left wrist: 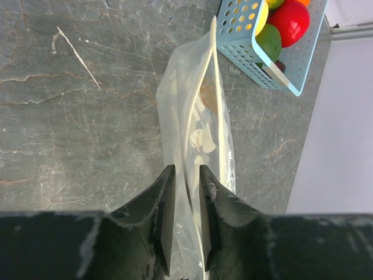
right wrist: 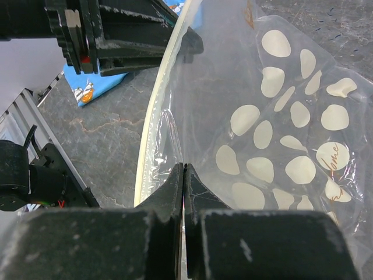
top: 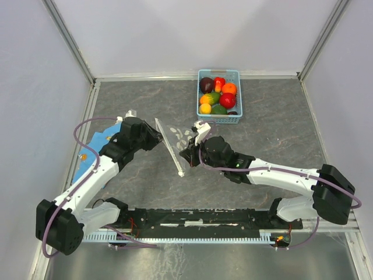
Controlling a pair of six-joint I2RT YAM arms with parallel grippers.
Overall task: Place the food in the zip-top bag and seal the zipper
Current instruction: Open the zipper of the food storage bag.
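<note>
- Left gripper (left wrist: 186, 172) has its fingers narrowly parted astride the mouth edge of the zip-top bag (left wrist: 195, 122); whether the pads press the film I cannot tell.
- Right gripper (right wrist: 183, 170) is pressed together, pinching the bag's clear film just beside the zipper (right wrist: 150, 125).
- Bag stands on edge between both grippers (mouth gaping slightly), the left at its 9 o'clock, the right at its 4 o'clock.
- Food (top: 218, 93) lies in the light-blue basket (top: 219, 72), at the bag's 1 o'clock and apart from it.
</note>
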